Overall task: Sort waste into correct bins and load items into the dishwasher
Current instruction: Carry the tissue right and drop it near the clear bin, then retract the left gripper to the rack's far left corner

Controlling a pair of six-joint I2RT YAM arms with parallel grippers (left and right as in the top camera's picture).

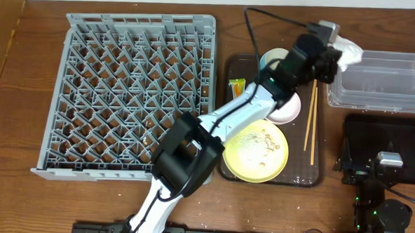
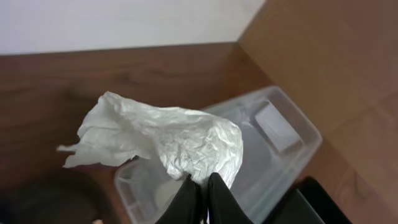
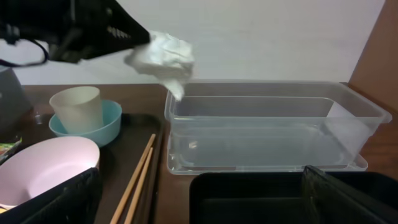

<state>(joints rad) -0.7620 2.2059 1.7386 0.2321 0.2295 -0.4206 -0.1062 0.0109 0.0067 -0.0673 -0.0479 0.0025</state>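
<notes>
White paper wad (image 2: 161,140) clamped in left gripper (image 2: 202,186) over the clear tub (image 3: 267,134), right gripper (image 3: 200,180) fingers apart

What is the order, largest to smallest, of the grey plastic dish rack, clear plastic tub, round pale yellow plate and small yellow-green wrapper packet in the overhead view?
1. grey plastic dish rack
2. clear plastic tub
3. round pale yellow plate
4. small yellow-green wrapper packet
</notes>
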